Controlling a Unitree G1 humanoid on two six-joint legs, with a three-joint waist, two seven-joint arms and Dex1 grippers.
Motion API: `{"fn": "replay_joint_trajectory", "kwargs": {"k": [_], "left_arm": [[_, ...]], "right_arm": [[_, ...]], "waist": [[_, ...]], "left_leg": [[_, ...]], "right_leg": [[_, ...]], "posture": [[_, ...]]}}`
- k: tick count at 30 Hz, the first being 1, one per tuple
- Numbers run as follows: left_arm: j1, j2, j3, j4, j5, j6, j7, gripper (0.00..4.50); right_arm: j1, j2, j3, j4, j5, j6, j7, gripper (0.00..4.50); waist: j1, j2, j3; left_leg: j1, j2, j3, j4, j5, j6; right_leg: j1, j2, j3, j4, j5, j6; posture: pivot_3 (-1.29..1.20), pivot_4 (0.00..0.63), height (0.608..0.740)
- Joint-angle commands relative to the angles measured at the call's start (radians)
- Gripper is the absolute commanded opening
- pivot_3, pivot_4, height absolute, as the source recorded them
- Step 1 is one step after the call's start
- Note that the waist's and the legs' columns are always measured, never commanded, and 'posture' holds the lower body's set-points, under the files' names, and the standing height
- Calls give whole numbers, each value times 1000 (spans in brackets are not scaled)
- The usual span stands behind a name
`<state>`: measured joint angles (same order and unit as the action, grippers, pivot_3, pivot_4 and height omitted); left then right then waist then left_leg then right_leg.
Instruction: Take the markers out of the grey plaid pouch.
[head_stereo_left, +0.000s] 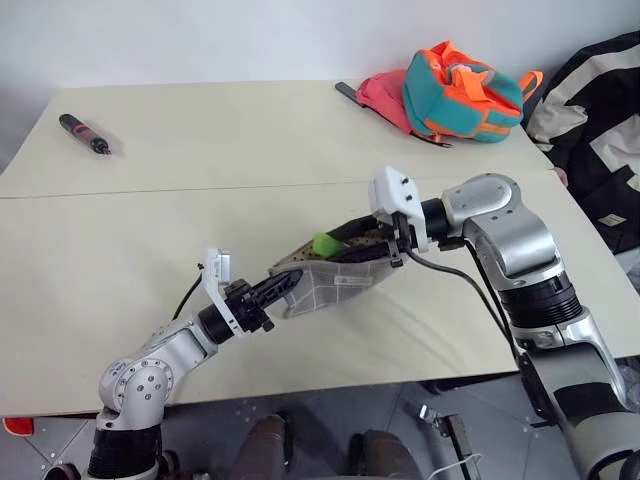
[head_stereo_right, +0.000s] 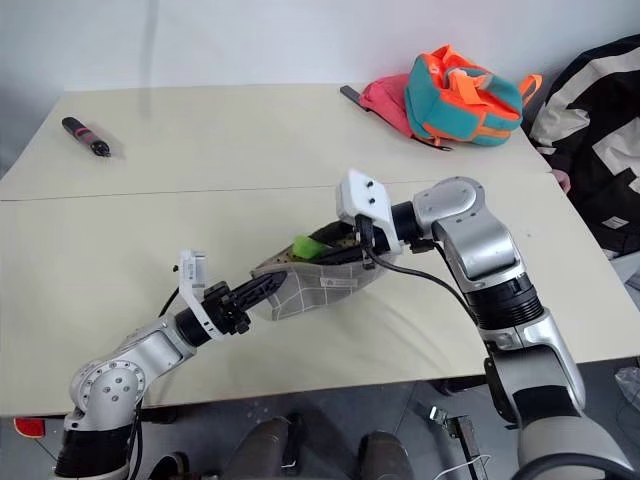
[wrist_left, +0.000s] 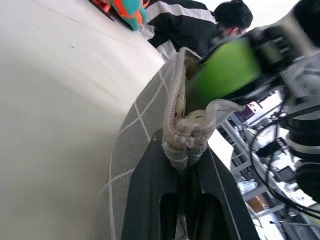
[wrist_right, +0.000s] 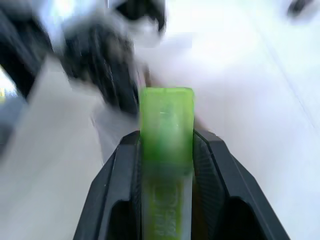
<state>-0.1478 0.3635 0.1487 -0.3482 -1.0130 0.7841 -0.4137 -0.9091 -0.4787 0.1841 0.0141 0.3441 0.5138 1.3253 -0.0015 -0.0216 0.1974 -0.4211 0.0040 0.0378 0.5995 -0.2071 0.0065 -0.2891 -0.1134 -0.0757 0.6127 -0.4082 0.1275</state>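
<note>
The grey plaid pouch hangs just above the table's front half, mouth upward. My left gripper is shut on its near end; in the left wrist view the fingers pinch the pouch's zipper edge. A stubby lime-green marker sticks up at the pouch's open mouth, and my right gripper is shut on it from the right. In the right wrist view the green marker sits between the two fingers. The pouch's inside is partly visible.
A dark pen-like tool with reddish bands lies at the table's far left. A teal-and-orange backpack on a pink cloth sits at the far right. A black-and-white jacket is beyond the right edge. A person is at the table's right side.
</note>
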Motion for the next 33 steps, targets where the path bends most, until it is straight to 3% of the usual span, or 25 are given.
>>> {"fn": "replay_joint_trajectory", "kwargs": {"k": [1, 4, 10, 13, 16, 20, 30, 33], "left_arm": [[-13, 12, 14, -27, 15, -18, -10, 0], [-18, 41, 29, -28, 29, -23, -21, 0], [-19, 102, 102, -36, 11, -22, -21, 0], [-10, 110, 132, -42, -5, -16, -21, 0], [7, 99, 120, -40, 7, -20, -29, 0], [4, 76, 99, -40, 13, -22, -25, 0], [-13, 68, 97, -38, -1, -10, -15, 0], [-5, 69, 99, -40, 0, -9, -17, 0]], "right_arm": [[-49, 45, -81, -28, 74, 27, -84, 1085], [-96, 85, -133, 31, 71, -19, -175, 1085], [-166, 10, -215, 161, 72, -55, -198, 1085], [-140, -117, -181, 207, 0, -99, -137, 1084], [-53, -281, -37, 259, -192, -273, -47, 1084], [-3, -357, 70, 345, -362, -425, -59, 1084], [46, -343, 145, 504, -514, -511, -84, 1084], [31, -318, 105, 483, -455, -457, -57, 2110]], "waist": [[0, 0, 0], [0, 0, 0], [4, 0, 0], [4, 0, 0], [7, 0, 0], [-5, 1, 1], [1, 3, 2], [1, 3, 2]], "left_leg": [[0, 0, 0, 0, 0, 0], [0, 0, 0, 0, 0, 0], [0, -2, 1, -2, 0, 0], [-1, -3, 1, -2, 0, 1], [-1, -3, 2, -3, -1, 3], [0, -2, 6, -3, -2, 3], [1, 0, 8, 2, -2, 3], [1, 0, 8, 4, -2, 3]], "right_leg": [[0, 0, 0, 0, 0, 0], [-1, 0, 0, 1, 0, 0], [-2, 0, 0, 1, 0, 0], [-1, -1, 0, 1, 0, 1], [-1, -1, -1, -1, 1, 1], [-1, -1, -2, -4, 1, 2], [-1, -1, -1, -2, 1, 2], [0, -1, -1, -2, 1, 3]], "posture": [[0, 150, 740], [0, 150, 740], [0, 150, 740], [0, 150, 740], [0, 150, 740], [0, 150, 740], [0, 150, 740], [0, 150, 740]]}}
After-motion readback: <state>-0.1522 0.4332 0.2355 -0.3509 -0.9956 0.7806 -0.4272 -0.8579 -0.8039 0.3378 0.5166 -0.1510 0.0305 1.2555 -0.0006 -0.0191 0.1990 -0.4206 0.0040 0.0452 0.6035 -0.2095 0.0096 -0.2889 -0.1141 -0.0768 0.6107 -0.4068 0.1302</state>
